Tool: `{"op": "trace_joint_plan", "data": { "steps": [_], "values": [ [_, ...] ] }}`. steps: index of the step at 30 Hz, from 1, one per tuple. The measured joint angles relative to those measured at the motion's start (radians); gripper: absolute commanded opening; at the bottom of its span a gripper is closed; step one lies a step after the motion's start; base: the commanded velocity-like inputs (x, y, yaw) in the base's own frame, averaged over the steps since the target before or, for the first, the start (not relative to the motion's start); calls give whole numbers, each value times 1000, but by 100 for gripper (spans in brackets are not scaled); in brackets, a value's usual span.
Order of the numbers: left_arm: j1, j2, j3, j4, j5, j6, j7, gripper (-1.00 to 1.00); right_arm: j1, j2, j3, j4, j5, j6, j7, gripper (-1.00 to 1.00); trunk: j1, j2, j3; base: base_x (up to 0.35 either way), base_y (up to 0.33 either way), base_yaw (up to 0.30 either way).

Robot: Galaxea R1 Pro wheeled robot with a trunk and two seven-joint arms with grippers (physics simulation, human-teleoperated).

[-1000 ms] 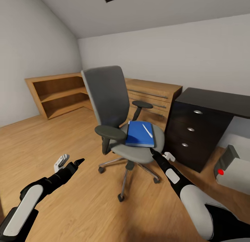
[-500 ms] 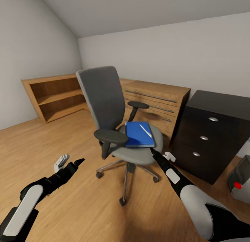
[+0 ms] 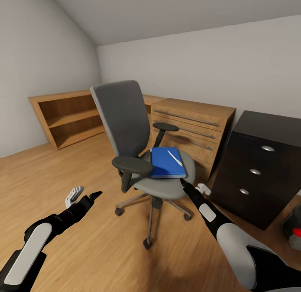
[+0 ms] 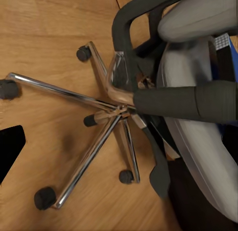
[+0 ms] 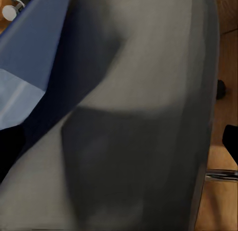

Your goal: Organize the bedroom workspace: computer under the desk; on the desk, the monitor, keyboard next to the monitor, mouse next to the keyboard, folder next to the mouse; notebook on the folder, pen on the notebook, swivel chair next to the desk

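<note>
Found folder (image 3: 167, 163) lying flat on seat of swivel chair (image 3: 138, 129), pen (image 3: 175, 157) loose on top of it. Black drawer unit of bench (image 3: 259, 175) just right of chair, light-wood chest (image 3: 196, 124) behind.

Right end effector (image 3: 193, 185) at seat's front rim, below folder, fingers spread wide, nothing held. Left end effector (image 3: 85, 194) over bare floor, well apart from chair, also spread and empty.

Judged step: drive base to reposition, arms held still, grasp not yet made. Grasp best done by:
- rising clear of seat rim first
- coming in low at folder's near edge
- pinching cover and pages together
- keeping it level, since pen likely to roll off

Avoided pushing advised: chair on castors, apt to roll away.
</note>
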Motion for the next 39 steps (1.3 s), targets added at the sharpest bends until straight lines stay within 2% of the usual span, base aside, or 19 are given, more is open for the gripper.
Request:
{"op": "trace_joint_plan", "data": {
  "steps": [3, 12, 20, 39],
  "values": [
    [0, 0, -1, 0, 0, 0, 0, 100, 0, 0, 15, 2, 2, 0, 1, 100, 0, 0, 3, 0, 0, 185],
    [0, 0, -1, 0, 0, 0, 0, 100, 0, -1, 14, 1, 1, 0, 1, 100, 0, 0, 13, 0, 0, 190],
    [0, -1, -1, 0, 0, 0, 0, 100, 0, -3, 14, 2, 1, 0, 0, 100, 0, 0, 15, -8, 0, 34],
    [0, 0, -2, 0, 0, 0, 0, 100, 0, 2, 18, 3, 0, 0, 1, 100, 0, 0, 15, -270, 0, 0]
  ]
}}
